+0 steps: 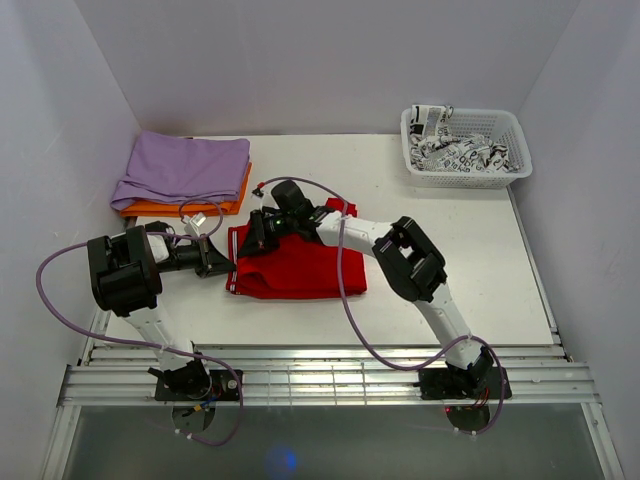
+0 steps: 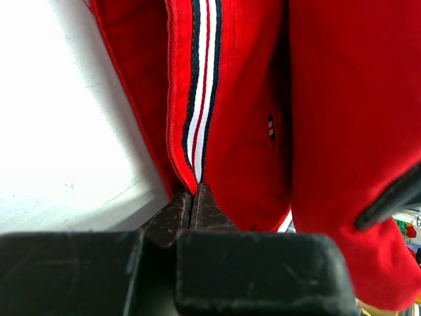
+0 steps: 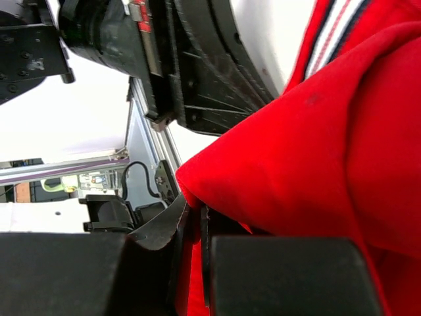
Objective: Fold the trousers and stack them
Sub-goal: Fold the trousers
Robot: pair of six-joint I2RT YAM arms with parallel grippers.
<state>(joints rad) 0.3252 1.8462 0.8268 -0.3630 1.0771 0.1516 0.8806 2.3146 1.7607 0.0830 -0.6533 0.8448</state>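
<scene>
Red trousers [image 1: 300, 268] lie folded into a rough rectangle near the middle of the white table [image 1: 500, 250], at the centre of the overhead frame. The left claw [image 1: 228, 264] sits at the bundle's left edge with its jaws pressed together on the fabric. In its wrist view, the left claw [image 2: 191, 201] nips the cloth edge just where a navy, white and red striped band [image 2: 200, 85] runs down into the tips. The right claw [image 1: 252, 234] is at the bundle's upper-left corner. Its wrist view shows the right claw [image 3: 195, 220] pinching a raised fold of the red cloth. At upper left of the overhead frame a lilac cloth [image 1: 185, 165] lies on an orange cloth [image 1: 175, 209]. At upper right a white basket [image 1: 470, 178] holds a black-and-white patterned cloth [image 1: 460, 152].
</scene>
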